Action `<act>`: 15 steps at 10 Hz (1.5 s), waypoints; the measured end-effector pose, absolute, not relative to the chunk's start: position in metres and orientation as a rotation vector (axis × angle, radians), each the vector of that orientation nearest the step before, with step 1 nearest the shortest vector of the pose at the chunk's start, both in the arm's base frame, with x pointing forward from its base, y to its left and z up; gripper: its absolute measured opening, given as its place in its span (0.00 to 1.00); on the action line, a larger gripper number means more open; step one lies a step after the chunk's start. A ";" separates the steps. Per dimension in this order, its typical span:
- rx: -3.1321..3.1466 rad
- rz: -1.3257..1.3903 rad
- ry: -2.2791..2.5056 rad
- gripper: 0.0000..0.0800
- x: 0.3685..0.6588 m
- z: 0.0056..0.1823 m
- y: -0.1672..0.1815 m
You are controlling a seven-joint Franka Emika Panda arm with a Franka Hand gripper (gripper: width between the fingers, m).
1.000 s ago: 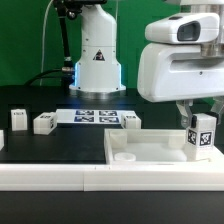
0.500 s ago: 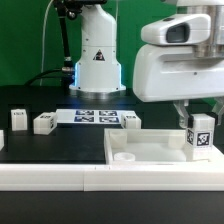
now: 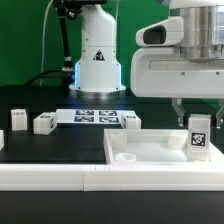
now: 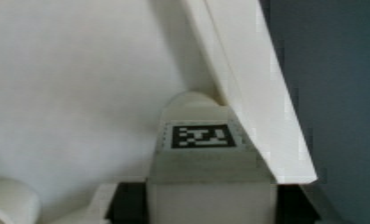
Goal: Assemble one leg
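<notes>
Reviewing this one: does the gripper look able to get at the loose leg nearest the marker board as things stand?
Probably not yet. The gripper already seems to hold a leg over the tray, so its fingers are taken. The loose leg itself stands unobstructed by the marker board.

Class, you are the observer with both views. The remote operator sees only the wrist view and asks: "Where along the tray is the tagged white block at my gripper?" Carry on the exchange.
Observer: The small white upright plastic leg with the square tag, in the gripper, is at the exterior view's right end of the large flat white tray.
Operator: Any socket elsewhere?
Observer: A round socket shows near the tray's opposite end.
Operator: What lies outside the tray?
Observer: Four small white blocks sit on the black table beyond the tray, three on one side of the marker board and one on the other.
</notes>
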State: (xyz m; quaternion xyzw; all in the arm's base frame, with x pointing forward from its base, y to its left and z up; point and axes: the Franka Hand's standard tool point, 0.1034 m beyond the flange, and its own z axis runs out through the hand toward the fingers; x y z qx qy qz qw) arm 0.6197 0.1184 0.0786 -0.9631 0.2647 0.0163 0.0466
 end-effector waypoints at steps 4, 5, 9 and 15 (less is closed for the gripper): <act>-2.735 0.053 1.356 0.37 0.621 0.078 0.120; -2.641 0.052 1.537 0.37 0.621 0.078 0.122; -2.457 0.077 1.793 0.37 0.622 0.078 0.121; -2.698 0.063 1.396 0.80 0.624 0.081 0.119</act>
